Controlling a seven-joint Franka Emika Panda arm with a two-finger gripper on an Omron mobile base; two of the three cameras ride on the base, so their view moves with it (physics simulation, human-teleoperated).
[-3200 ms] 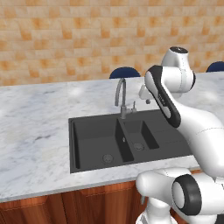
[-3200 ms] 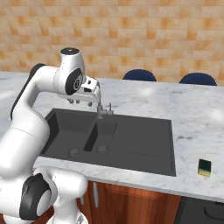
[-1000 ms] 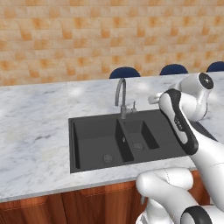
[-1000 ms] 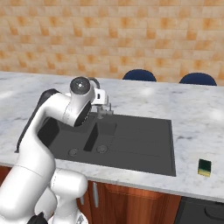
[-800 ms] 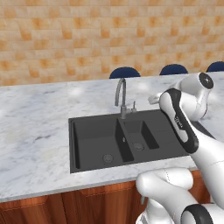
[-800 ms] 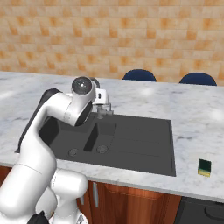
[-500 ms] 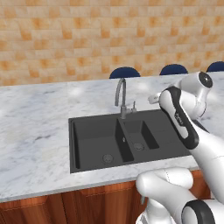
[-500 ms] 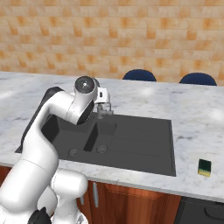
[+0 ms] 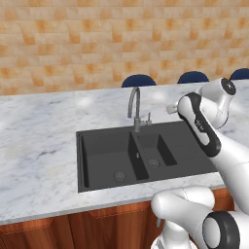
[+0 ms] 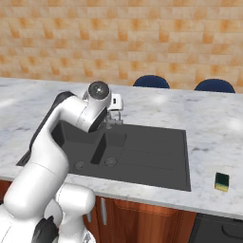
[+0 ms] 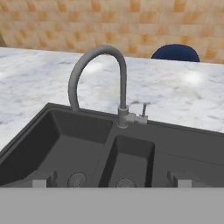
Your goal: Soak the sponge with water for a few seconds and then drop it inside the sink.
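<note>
The sponge (image 10: 221, 181), a small dark green block with a pale edge, lies on the marble counter to the right of the black double-basin sink (image 10: 156, 159) (image 9: 189, 151) (image 11: 192, 148). My gripper (image 10: 115, 115) (image 11: 109, 183) hovers high above the sink's front side, short of the grey faucet (image 11: 119, 70) (image 9: 134, 104), far from the sponge. It is open and empty, its fingertips (image 11: 39, 183) standing wide apart high over the basins. The water is out of view. The faucet's spout curves over the wide basin.
The faucet's small lever (image 11: 143, 114) sticks up beside its base. Each basin has a round drain (image 9: 119, 175) (image 9: 153, 163). Blue chair backs (image 10: 151, 81) stand behind the counter before a brick wall. Marble counter (image 9: 39, 146) stretches to both sides of the sink.
The arm has folded lower and swung to the right of the faucet, the hand staying high above the sink's front side. In the last half second it barely moves. The sponge stays put.
</note>
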